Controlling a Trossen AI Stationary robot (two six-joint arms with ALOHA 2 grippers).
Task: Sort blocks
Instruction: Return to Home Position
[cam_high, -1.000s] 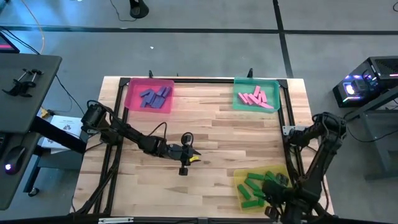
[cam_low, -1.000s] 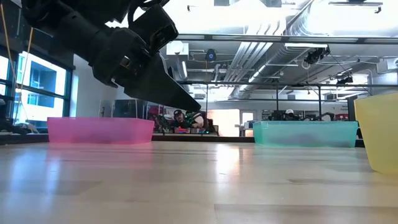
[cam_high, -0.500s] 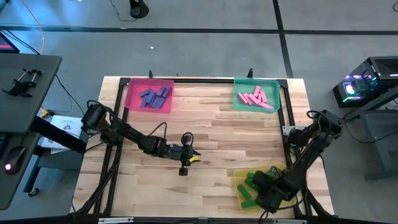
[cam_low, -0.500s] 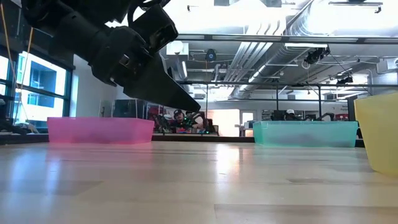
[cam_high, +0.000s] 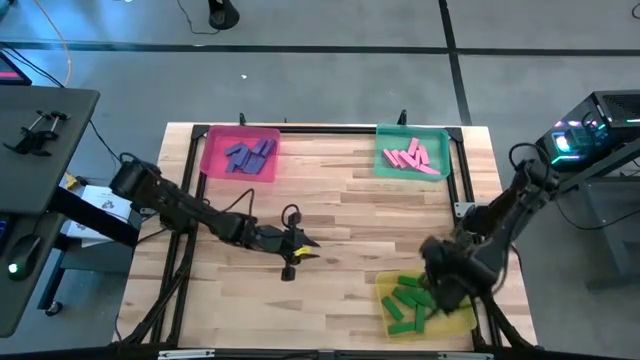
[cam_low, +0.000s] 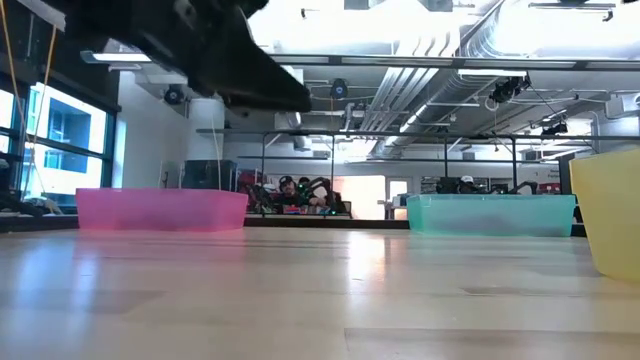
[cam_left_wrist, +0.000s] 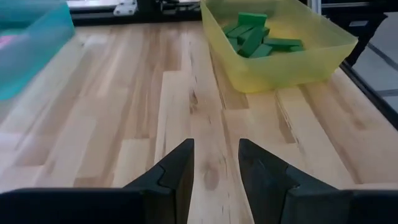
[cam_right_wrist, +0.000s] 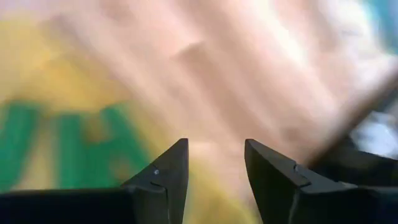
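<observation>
Flat green blocks (cam_left_wrist: 252, 38) sit sorted in the yellow plastic tray (cam_left_wrist: 286, 67), so left gripper (cam_left_wrist: 216, 144) and right gripper (cam_right_wrist: 216, 144) hang spread, empty.

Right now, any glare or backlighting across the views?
Low view: ceiling lights blow out, sheen on the table, left gripper backlit to a silhouette. High view: even light, no glare. Left wrist view: evenly lit; green blocks show plainly.
</observation>
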